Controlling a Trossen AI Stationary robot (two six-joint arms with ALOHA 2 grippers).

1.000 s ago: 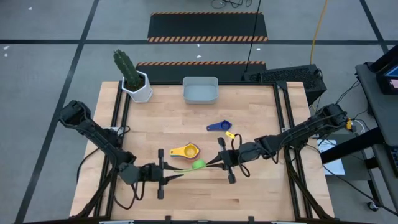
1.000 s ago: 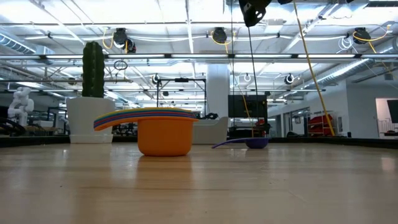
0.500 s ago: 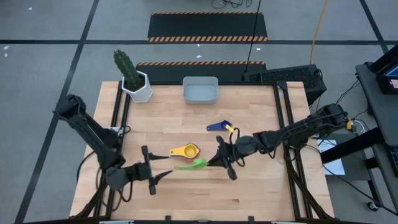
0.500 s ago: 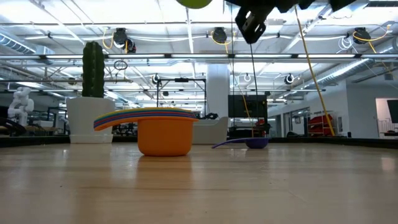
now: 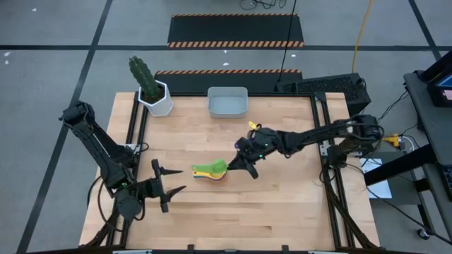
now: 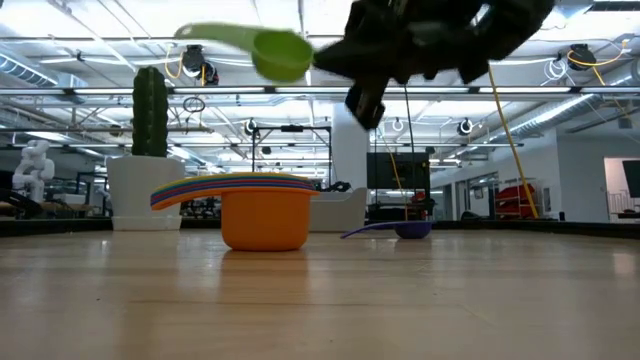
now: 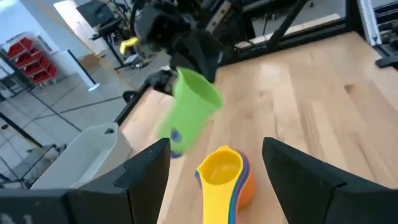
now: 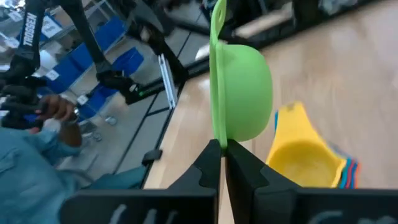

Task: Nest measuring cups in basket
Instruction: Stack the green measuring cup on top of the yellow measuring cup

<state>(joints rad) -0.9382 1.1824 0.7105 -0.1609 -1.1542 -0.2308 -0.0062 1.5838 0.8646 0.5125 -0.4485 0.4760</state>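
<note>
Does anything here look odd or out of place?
Only slightly: a small dark blue plastic measuring cup lies alone on the table, apart from the nested stack, and the pale grey-blue plastic basket holds no cups.

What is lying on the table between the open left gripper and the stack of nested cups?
Nothing: in the high view only bare wood lies between the left gripper and the stack. The green cup hangs above the stack, in the right gripper.

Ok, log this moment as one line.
right gripper: shut on green cup, above nested stack | left gripper: open, empty | basket: no cups
</note>
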